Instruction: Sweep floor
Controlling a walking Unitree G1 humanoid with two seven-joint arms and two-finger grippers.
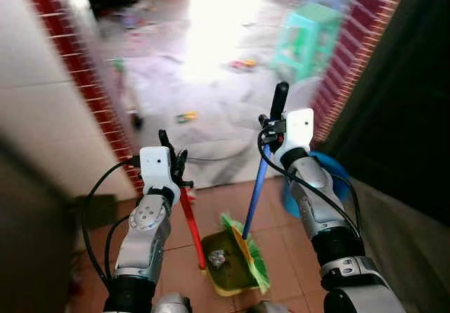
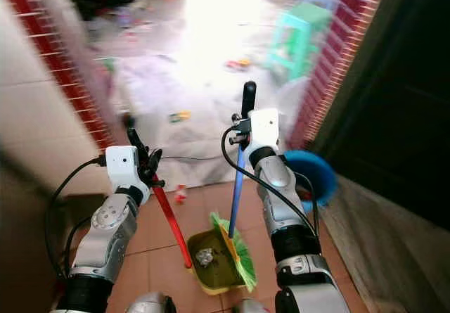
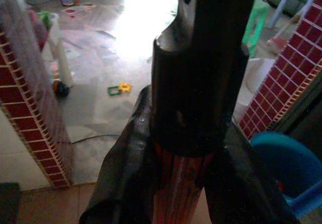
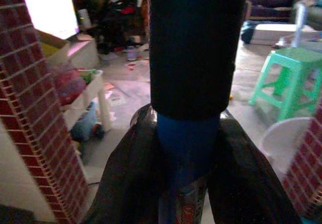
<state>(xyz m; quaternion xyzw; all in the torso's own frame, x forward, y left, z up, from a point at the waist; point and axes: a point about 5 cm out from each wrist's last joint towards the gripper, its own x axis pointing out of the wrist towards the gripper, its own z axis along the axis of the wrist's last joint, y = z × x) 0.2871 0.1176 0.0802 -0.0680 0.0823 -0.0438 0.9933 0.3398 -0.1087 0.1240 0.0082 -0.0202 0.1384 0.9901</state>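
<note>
two tools at frame centre, left tool (image 1: 171,160) clenched on red dustpan handle (image 1: 190,221), right tool (image 1: 274,129) clenched on blue broom handle (image 1: 254,193), green broom head (image 1: 253,253) resting in yellow dustpan (image 1: 225,260) at lower centre, on tiled floor (image 1: 281,235)

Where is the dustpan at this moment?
The yellow-green dustpan sits on the tiled floor between the two arms in the eye views, beside the green broom head, with a crumpled scrap inside.
</note>
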